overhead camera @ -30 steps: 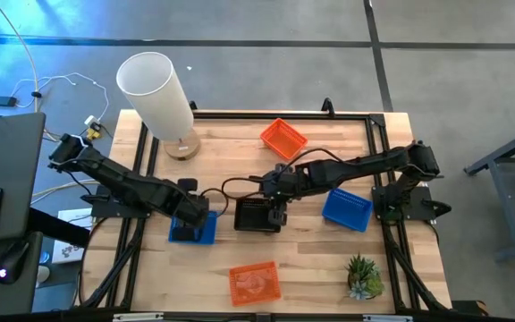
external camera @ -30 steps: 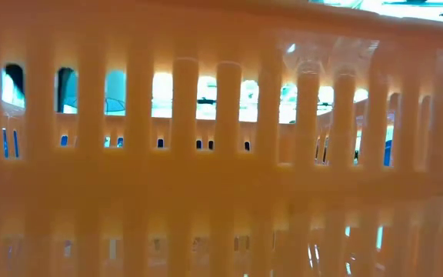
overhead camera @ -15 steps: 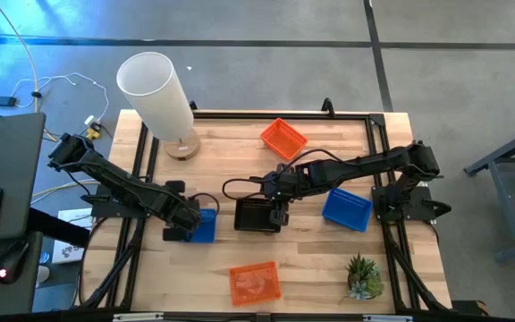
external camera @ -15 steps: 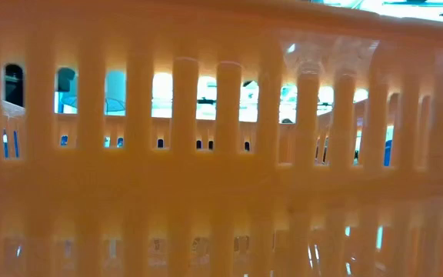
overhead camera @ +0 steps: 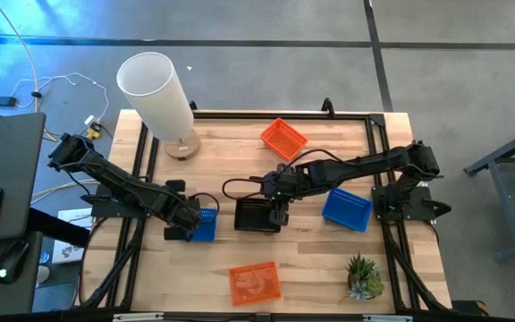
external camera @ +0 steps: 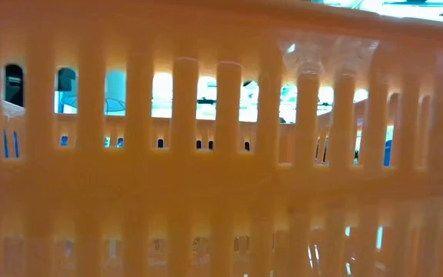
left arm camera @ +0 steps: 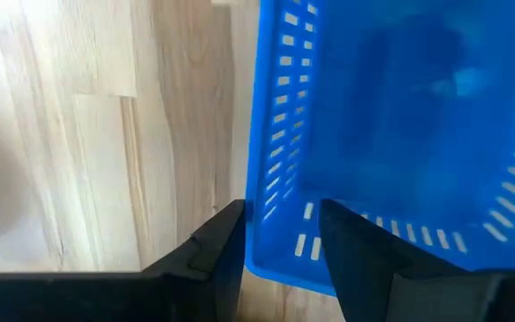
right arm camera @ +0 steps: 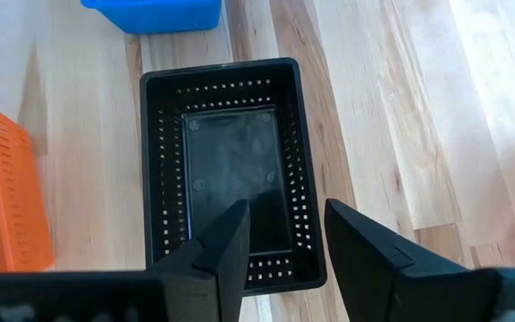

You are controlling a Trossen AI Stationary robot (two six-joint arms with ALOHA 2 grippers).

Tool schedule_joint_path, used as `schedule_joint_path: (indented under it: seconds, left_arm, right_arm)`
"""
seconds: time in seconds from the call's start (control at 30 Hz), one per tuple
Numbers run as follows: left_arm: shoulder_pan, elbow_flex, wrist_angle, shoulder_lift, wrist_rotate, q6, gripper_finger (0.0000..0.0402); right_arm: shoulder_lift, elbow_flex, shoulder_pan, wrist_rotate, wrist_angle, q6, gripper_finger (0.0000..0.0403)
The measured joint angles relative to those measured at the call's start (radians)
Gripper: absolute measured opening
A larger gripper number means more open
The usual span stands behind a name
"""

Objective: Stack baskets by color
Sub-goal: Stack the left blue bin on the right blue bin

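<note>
An orange basket (external camera: pixel 221 154) fills the low view, hiding both arms. From above, it lies at the table's front edge. Farther back, the left gripper (left arm camera: pixel 280 234) stands open astride a blue basket's (left arm camera: pixel 401 134) wall; the right gripper (right arm camera: pixel 284 234) hangs parted over a black basket (right arm camera: pixel 231 170). Another blue basket (overhead camera: pixel 347 208) and another orange basket (overhead camera: pixel 282 138) lie beyond.
</note>
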Motion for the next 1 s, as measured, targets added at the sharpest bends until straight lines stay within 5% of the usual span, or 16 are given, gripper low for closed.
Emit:
schedule_joint_path:
  seconds: [0.37, 0.73, 1.0]
  left_arm:
    - [0.0, 0.022, -0.014, 0.0, -0.061, 0.026, 0.0131]
    - [0.033, -0.069, 0.078, -0.001, 0.0, 0.064, 0.0128]
    - [0.033, -0.079, 0.1, -0.001, 0.022, 0.064, 0.0039]
  right_arm:
    - [0.0, 0.0, -0.002, 0.0, 0.0, 0.0, 0.0133]
    - [0.0, 0.0, -0.002, 0.0, 0.0, 0.0, 0.0133]
    - [0.0, -0.001, -0.002, -0.002, 0.0, 0.024, 0.0133]
